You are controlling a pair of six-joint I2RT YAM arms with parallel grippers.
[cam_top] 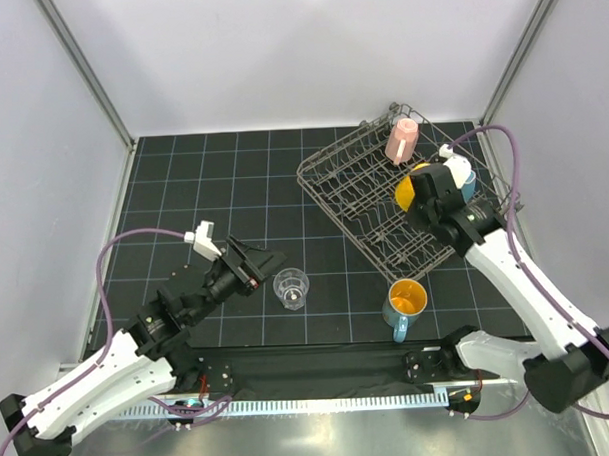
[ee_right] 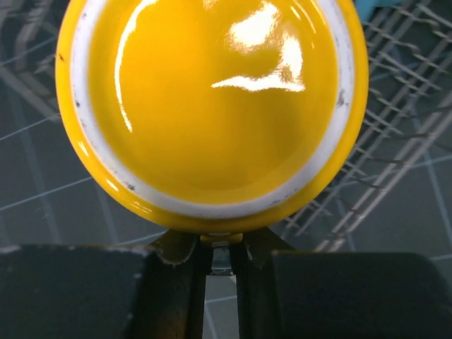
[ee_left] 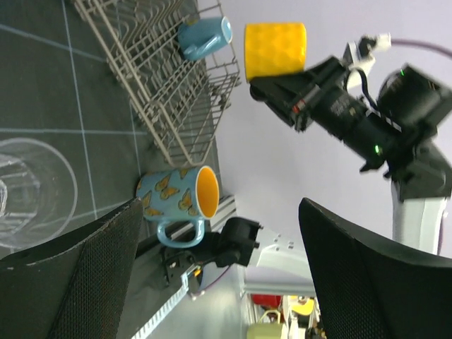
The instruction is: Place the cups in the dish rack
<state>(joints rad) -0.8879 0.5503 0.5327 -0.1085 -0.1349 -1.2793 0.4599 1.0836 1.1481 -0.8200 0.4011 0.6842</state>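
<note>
My right gripper (cam_top: 420,191) is shut on the handle of the yellow mug (cam_top: 406,192), which hangs over the wire dish rack (cam_top: 354,201). In the right wrist view the mug's base (ee_right: 212,106) fills the frame, with the rack's wires (ee_right: 399,134) behind it. A pink cup (cam_top: 402,140) and a blue mug (cam_top: 464,178) are in the rack. The clear glass tumbler (cam_top: 292,288) stands upright on the mat. Just left of it my left gripper (cam_top: 265,268) is open and holds nothing. A blue butterfly mug with an orange inside (cam_top: 404,305) stands near the front, also in the left wrist view (ee_left: 176,201).
The black gridded mat (cam_top: 203,182) covers the table between white walls. A ribbed rail (cam_top: 321,400) runs along the near edge by both arm bases. The rack sits at an angle at the back right.
</note>
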